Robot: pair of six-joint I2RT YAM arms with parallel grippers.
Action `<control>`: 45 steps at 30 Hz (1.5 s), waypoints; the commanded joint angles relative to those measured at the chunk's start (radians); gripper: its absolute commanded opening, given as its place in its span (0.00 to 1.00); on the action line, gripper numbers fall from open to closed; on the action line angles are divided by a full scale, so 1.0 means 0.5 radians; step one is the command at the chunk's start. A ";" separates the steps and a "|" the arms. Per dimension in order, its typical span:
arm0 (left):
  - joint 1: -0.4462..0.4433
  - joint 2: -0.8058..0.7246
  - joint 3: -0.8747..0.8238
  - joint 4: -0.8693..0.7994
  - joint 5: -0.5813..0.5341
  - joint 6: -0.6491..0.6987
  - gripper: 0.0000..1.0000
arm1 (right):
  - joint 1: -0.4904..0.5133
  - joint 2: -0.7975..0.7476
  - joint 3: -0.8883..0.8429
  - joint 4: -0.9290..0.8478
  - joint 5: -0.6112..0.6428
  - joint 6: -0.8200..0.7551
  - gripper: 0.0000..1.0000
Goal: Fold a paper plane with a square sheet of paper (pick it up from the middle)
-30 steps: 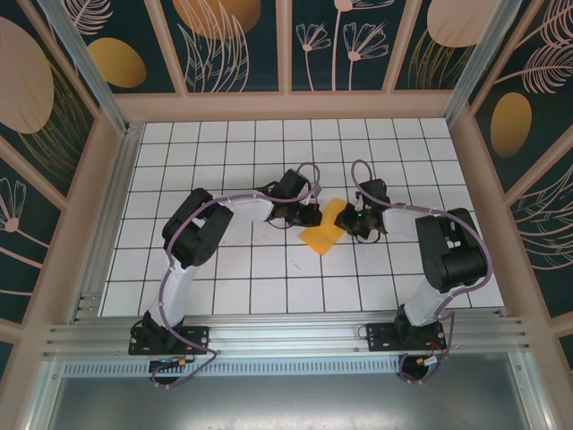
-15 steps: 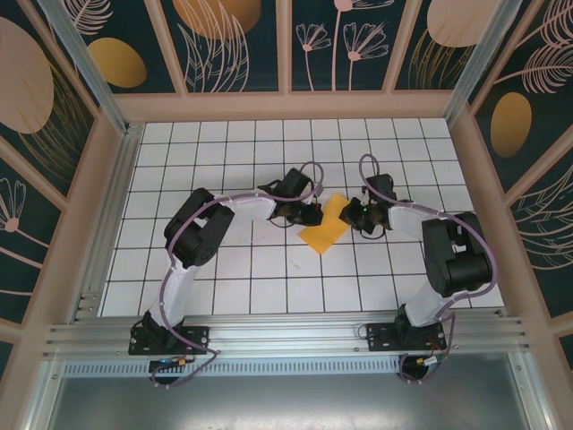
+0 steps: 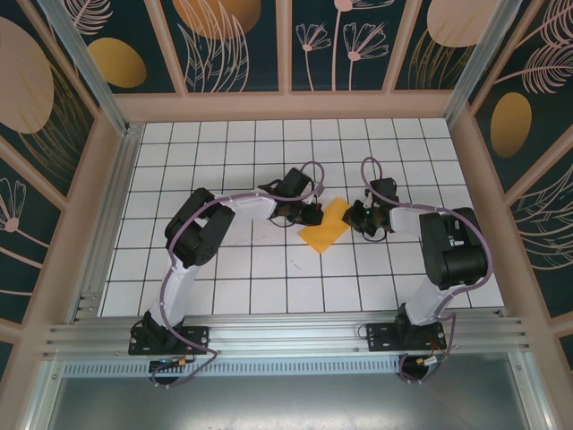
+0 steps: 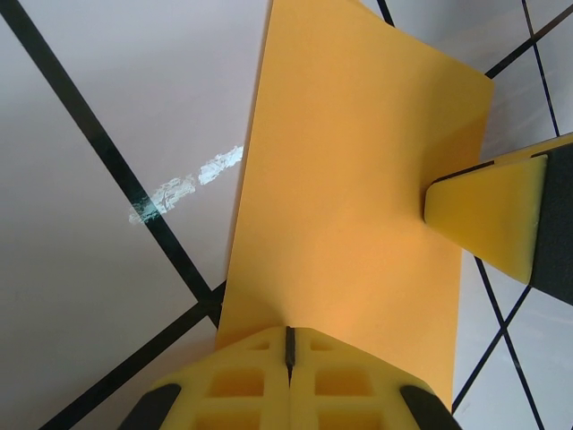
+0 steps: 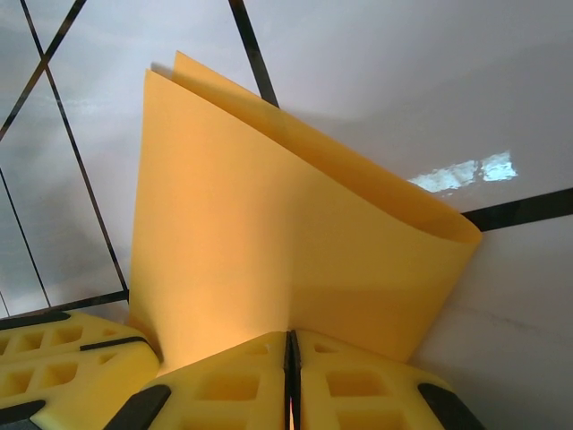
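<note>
The square sheet of paper (image 3: 326, 225) is orange and bent over on itself into two layers, lying on the white grid table under both grippers. My left gripper (image 3: 312, 213) is shut over the sheet's left edge; its yellow fingers (image 4: 260, 376) press down on the paper (image 4: 358, 197). My right gripper (image 3: 356, 219) is nearly shut over the opposite edge, and the paper (image 5: 269, 233) curves away from its nearly closed fingers (image 5: 358, 385). The right gripper's fingertip (image 4: 488, 215) shows in the left wrist view. A finished paper plane is out of view.
The white grid table (image 3: 224, 269) is ringed by a low wooden wall (image 3: 286, 106). A metal rail (image 3: 286, 336) runs along the near edge by the arm bases. A scuff mark (image 4: 183, 186) lies on the tile beside the paper.
The right wrist has shifted slightly to the right and turned, and its arm has drawn in. The paper stays pressed down under both grippers; the left arm has barely moved.
</note>
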 commanded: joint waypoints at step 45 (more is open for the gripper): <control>0.008 0.176 -0.020 -0.247 -0.161 0.066 0.01 | -0.208 0.252 0.235 -0.214 0.217 -0.133 0.12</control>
